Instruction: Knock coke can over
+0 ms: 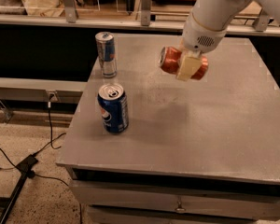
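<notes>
The coke can (170,60) is red-orange with a silver top. It lies sideways in the air above the middle of the grey table (214,120), its top facing left. My gripper (186,65) comes down from the upper right and is shut on the can's middle; one cream finger (187,66) crosses the front of the can. A blue Pepsi can (113,108) stands upright near the table's left front. A slim blue-and-silver can (106,54) stands upright at the left rear.
The white arm (214,13) reaches in from the top right. A rail with posts (144,6) runs behind the table. A drawer front (177,202) sits under the front edge. Cables and a stand leg (18,171) lie on the floor at left.
</notes>
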